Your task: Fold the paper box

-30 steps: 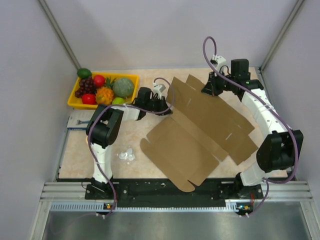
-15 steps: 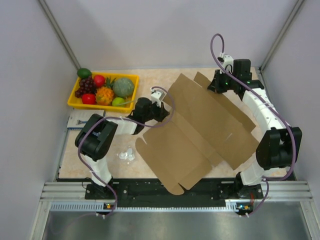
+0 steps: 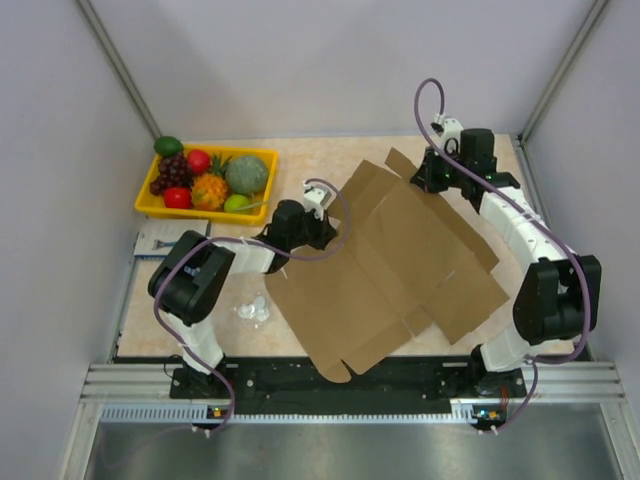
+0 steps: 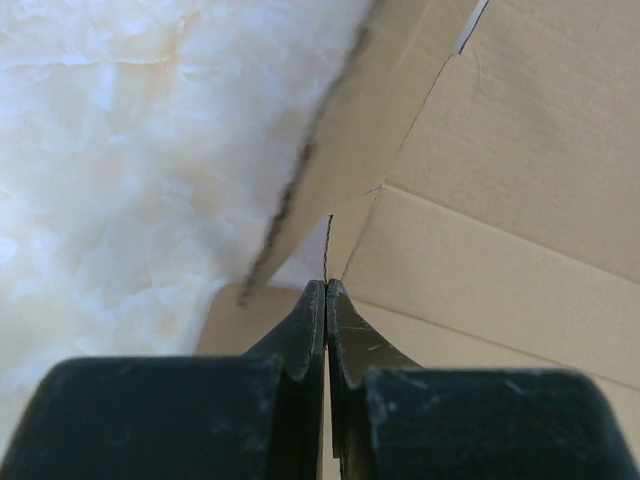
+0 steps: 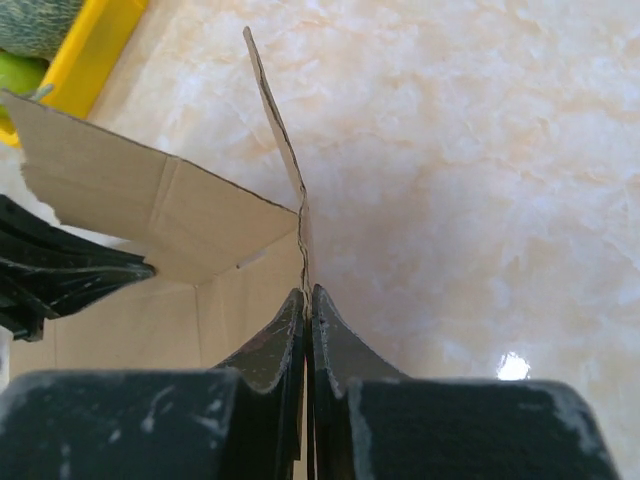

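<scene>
Pinching the paper box [image 3: 390, 265] in the middle of the surface [image 3: 300, 160], I have the left claw [image 4: 326, 300] clamped on its left flap and the right claw [image 5: 307, 300] on its far flap; it looks light, stiff between creases, best held near folds.

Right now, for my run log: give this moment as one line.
left end effector: shut on box | right end effector: shut on box | box: unfolded, far flaps raised

The left arm [image 3: 190, 282] and the right arm [image 3: 510, 215] are white with chunky black joints. A purple cable [image 3: 418, 103] loops along each. The fingers [image 4: 300, 340] are black and pointed.
</scene>
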`<state>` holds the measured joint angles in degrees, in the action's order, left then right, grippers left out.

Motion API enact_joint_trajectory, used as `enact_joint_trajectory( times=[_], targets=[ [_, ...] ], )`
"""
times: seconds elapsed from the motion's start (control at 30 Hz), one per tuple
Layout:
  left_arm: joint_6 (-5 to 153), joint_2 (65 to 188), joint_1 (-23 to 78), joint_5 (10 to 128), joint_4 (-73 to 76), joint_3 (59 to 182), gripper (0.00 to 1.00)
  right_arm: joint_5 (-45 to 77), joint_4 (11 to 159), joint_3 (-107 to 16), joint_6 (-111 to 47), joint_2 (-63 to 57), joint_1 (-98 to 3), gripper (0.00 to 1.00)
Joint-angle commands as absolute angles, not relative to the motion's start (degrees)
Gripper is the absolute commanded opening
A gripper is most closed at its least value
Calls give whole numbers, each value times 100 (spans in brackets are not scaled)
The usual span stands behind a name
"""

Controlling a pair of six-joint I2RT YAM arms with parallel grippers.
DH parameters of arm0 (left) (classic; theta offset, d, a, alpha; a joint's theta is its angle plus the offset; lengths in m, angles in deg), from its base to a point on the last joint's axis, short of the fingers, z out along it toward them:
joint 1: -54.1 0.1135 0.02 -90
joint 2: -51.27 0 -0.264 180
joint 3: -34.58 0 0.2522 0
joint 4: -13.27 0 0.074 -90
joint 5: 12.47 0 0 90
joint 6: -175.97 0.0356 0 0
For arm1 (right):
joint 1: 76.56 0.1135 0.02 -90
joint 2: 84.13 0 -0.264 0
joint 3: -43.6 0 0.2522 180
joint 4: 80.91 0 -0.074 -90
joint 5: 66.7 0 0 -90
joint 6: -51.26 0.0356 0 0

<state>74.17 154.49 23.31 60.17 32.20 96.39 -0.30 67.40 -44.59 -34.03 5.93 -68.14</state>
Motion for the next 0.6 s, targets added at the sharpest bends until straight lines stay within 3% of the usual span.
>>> enact_joint_trajectory(
  times=[0.0,0.07,0.1,0.2,0.33,0.4,0.57],
  targets=[
    [7165,15243,2131,5486,3161,10168,0,-755,7293,-4329,-3417,183,-6382,0],
    [7076,15261,2131,5511,3203,10160,0,-703,7242,-4276,-3513,182,-6373,4],
    [7033,15269,2140,5529,3194,10160,0,-389,7154,-4276,-3549,191,-6373,20],
    [7163,15296,2131,5573,3150,10178,0,314,6785,-4293,-3558,218,-6373,47],
    [7375,15296,2131,5652,3378,9985,0,1053,6573,-4294,-3006,113,-6303,62],
    [7506,15305,2123,5644,3475,9932,0,2041,6547,-4223,-2803,-151,-6163,82],
    [7691,15340,2131,5688,3642,9844,0,2883,6230,-4329,-2372,-625,-5917,91]
  ],
)
